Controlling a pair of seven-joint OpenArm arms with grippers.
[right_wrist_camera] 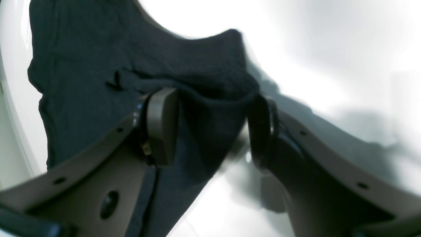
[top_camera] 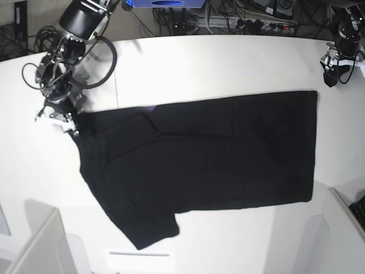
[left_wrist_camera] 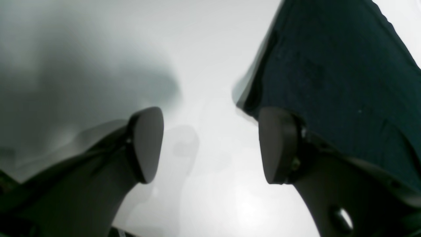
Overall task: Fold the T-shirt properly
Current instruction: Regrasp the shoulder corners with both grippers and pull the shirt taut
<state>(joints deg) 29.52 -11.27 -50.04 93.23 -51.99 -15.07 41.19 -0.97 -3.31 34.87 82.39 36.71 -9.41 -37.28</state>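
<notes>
The T-shirt lies spread out on the white table, black side up. One sleeve sticks out toward the near edge. Its far left corner is bunched up at the right gripper. In the right wrist view, that gripper's two fingers stand apart with a fold of black cloth between them. The left gripper is at the far right of the table. Its fingers are spread wide with nothing between them, just beside a straight edge of the shirt.
</notes>
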